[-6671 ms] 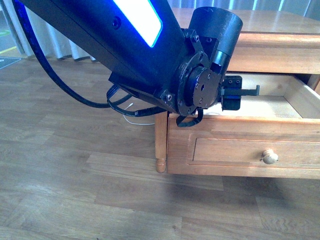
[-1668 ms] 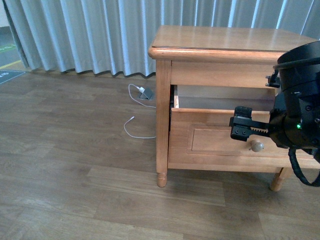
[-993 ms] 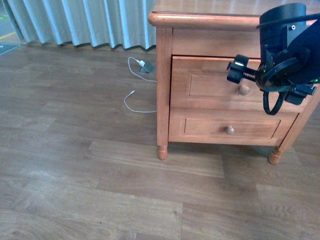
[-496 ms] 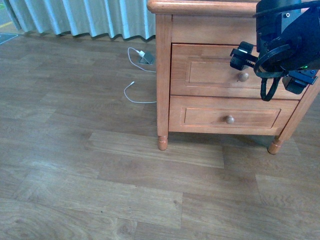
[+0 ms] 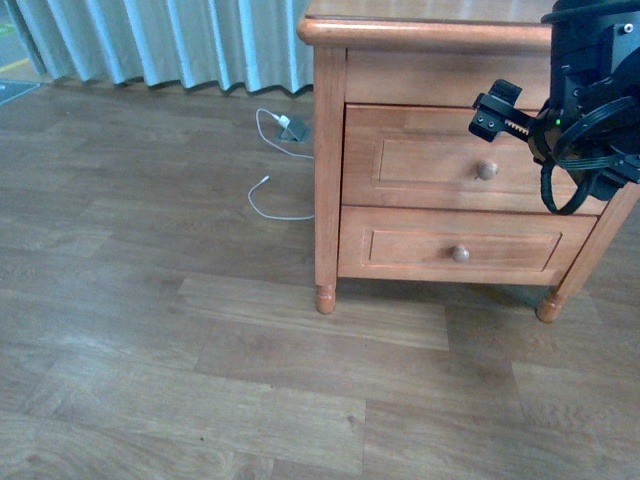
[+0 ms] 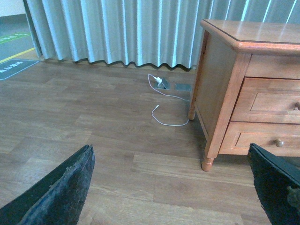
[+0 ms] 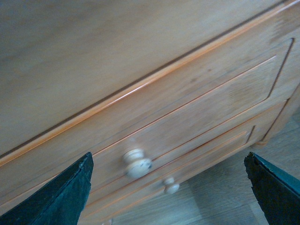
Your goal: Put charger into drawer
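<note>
The drawer (image 5: 450, 160), the upper of two in the honey-brown nightstand, is shut, with its round knob (image 5: 487, 170) showing. My right gripper (image 5: 492, 112) is open and empty, just above and in front of that knob, touching nothing. In the right wrist view the drawer front (image 7: 197, 112) and its knob (image 7: 137, 164) lie between my open right gripper's (image 7: 166, 199) fingers. My left gripper (image 6: 168, 197) is open and empty over the floor, with the drawer (image 6: 274, 103) off to one side. The charger is not in view.
The lower drawer (image 5: 450, 245) with its knob (image 5: 460, 253) is shut. A grey adapter (image 5: 292, 128) with a long white cable (image 5: 270, 205) lies on the wood floor left of the nightstand, near the curtain (image 5: 160, 35). The adapter also shows in the left wrist view (image 6: 162, 83).
The upper drawer, open earlier, is now shut. My left arm has left the front view. My right gripper has drawn slightly up and right of the knob.
</note>
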Controlling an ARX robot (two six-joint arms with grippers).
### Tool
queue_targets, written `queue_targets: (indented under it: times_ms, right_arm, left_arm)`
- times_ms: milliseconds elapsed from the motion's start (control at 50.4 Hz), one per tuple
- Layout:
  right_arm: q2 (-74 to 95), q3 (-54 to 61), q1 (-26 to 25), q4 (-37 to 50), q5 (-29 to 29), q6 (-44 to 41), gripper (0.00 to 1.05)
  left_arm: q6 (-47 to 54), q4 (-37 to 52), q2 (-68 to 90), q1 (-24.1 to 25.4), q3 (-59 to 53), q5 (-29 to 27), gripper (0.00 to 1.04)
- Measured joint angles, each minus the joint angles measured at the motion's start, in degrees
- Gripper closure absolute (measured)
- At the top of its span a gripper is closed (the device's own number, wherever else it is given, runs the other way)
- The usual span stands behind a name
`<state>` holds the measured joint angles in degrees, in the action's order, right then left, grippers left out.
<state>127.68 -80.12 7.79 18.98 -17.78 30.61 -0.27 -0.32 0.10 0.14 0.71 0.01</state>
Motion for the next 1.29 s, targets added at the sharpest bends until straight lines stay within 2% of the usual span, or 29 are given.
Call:
queue_targets:
  times_ms: [199,556,794,1072,1132,1291]
  right_arm:
    - [-12.6,11.5,0.0,-0.8,9.0,-4.9,0.08]
    - [-42.0,32.5,-1.5,-6.3,15.4,-11.2,0.08]
    - [-64.8,45.9,-1.9,-11.6,17.6,-12.9,0.08]
    - [-92.1,56.1,-6.7,-25.2,19.8,-12.6,0.08]
    - [-95.7,57.7,-7.3,-25.7,17.7,-12.7,0.08]
    - [-97.3,57.9,-7.6,-25.7,17.2,-12.8,0.08]
  left_arm:
    - [0.0,0.0,0.0,0.0,0.0,0.0,0.06]
    - [0.0,0.0,0.0,0.0,0.0,0.0,0.06]
    - [0.0,0.0,0.0,0.0,0.0,0.0,0.06]
    - [0.0,0.0,0.0,0.0,0.0,0.0,0.06]
    - [0.0,0.0,0.0,0.0,0.0,0.0,0.06]
    - [0.0,0.0,0.0,0.0,0.0,0.0,0.06]
